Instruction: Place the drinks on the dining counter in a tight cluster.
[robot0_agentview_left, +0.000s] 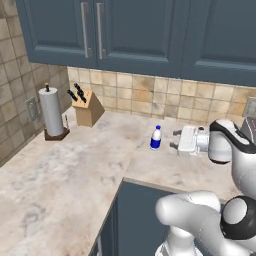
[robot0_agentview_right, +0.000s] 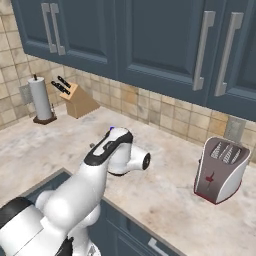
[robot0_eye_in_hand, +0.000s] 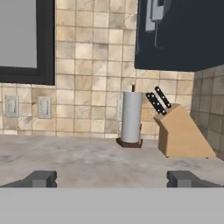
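Claw (robot0_agentview_left: 174, 139) stands wide open and empty, stretched out level over the marble desk (robot0_agentview_left: 60, 175), its two dark fingertips (robot0_eye_in_hand: 41, 178) far apart in the hand view. Just ahead of the claw, apart from it, the small white blue-labelled water bottle (robot0_agentview_left: 156, 137) stands upright on the desk; in the right base view the arm covers all but its blue cap. Well beyond the claw, by the tiled wall, stand a paper towel roll (robot0_eye_in_hand: 131, 117) and a knife block (robot0_eye_in_hand: 181, 133), and behind the arm a toaster (robot0_agentview_right: 220, 170)
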